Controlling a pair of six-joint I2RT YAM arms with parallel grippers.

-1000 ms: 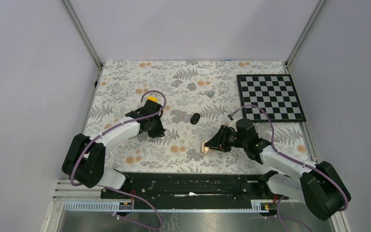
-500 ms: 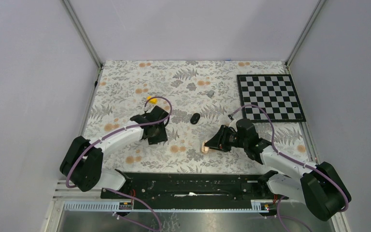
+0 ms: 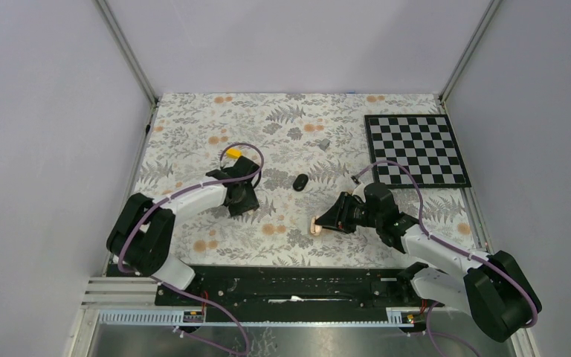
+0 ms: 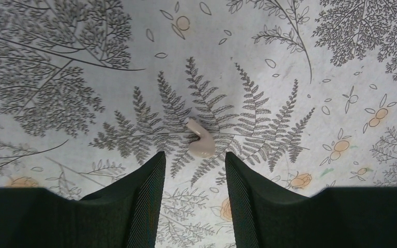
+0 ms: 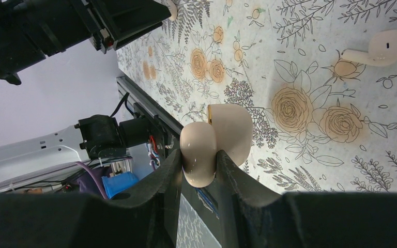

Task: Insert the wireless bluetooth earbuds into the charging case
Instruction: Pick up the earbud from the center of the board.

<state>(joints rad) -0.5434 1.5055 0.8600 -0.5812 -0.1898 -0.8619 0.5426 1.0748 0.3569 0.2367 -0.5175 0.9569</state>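
A beige earbud (image 4: 200, 142) lies on the floral cloth just beyond my left gripper (image 4: 194, 155), which is open with nothing between its fingers. In the top view the left gripper (image 3: 242, 199) points down at mid-left. My right gripper (image 5: 199, 155) is shut on the beige charging case (image 5: 214, 144), whose lid is swung open and which is held tilted just above the cloth. In the top view the case (image 3: 316, 225) sits at the right gripper's (image 3: 323, 223) tips. A second beige earbud (image 5: 377, 47) lies on the cloth beyond the case.
A black oval pod (image 3: 300, 182) lies between the two arms. Farther back is a small grey block (image 3: 324, 143). A chessboard (image 3: 416, 149) covers the back right. Grey walls close the table on three sides.
The left arm swung right and toward the near edge, and its jaws went from shut to open. The right arm and the case stayed still.
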